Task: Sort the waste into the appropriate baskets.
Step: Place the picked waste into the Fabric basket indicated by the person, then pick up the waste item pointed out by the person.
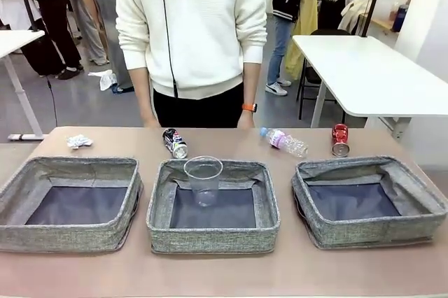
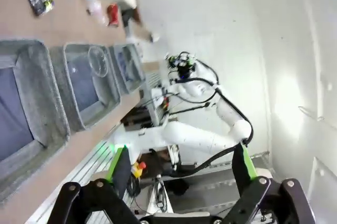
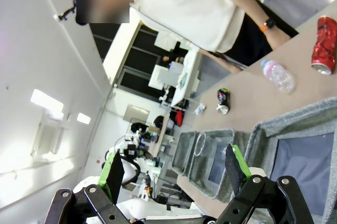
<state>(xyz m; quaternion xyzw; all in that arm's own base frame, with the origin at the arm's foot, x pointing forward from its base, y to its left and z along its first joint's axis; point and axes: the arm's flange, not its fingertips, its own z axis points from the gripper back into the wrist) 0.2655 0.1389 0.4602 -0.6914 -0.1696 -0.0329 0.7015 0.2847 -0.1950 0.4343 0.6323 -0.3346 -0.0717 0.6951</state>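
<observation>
Three grey woven baskets sit in a row: left [image 1: 70, 236], middle [image 1: 210, 236], right [image 1: 364, 231]. A clear plastic cup [image 1: 204, 180] stands upright inside the middle basket, near its back wall. Behind the baskets lie crumpled white paper [image 1: 79, 142], a crushed dark can [image 1: 175, 143], a clear bottle [image 1: 284, 141] with a pink label, and a crushed red can [image 1: 340, 139]. My left gripper [image 2: 179, 176] hangs open and empty, high beside the table. My right gripper [image 3: 176, 174] is open and empty too, high beside the table, with the red can [image 3: 323, 44] and bottle [image 3: 278, 75] beyond.
A person in a white sweater [image 1: 189, 25] stands at the far edge, hands down near the table. The right arm [image 2: 200, 134] shows off the table's end in the left wrist view. Bare tabletop runs along the front of the baskets.
</observation>
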